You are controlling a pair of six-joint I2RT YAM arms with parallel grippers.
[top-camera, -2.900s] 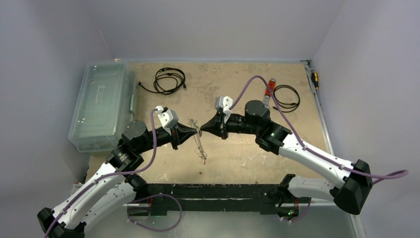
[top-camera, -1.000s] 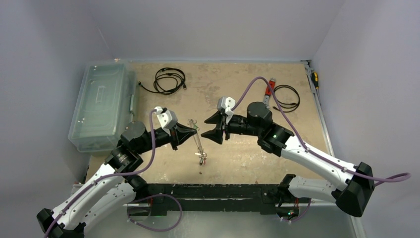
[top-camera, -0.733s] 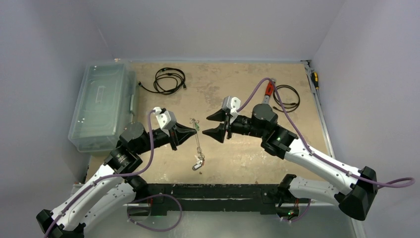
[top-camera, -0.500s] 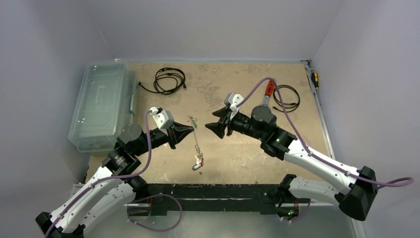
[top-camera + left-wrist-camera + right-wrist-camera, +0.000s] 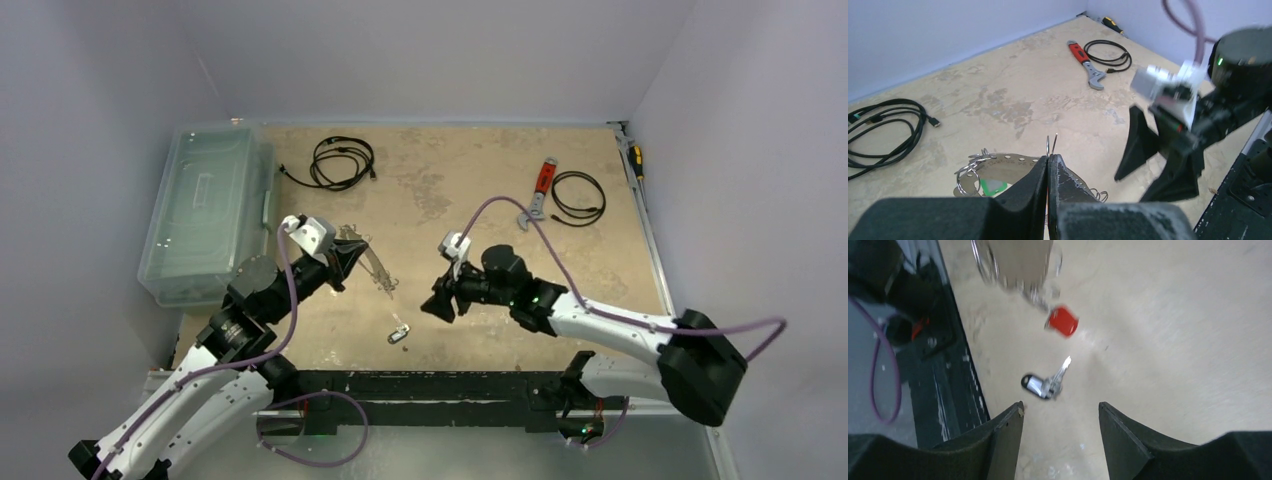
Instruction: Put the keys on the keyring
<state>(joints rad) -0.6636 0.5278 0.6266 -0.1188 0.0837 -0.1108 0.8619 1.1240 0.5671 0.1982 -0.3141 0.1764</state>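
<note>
Dropped my right claw point(image 5: 1060, 409), spread, over black-headed key point(image 5: 1047, 383) — blade slants away from near edge of desk point(image 5: 470, 190); left claw point(image 5: 1047, 159) pinches keyring point(image 5: 1008, 158).

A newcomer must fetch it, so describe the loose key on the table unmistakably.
Find the black rail along the table's near edge. Just beyond it, on bare tabletop before the right gripper, lies the key. Unlike the red tag further out, it has a dark head and a silver blade.
</note>
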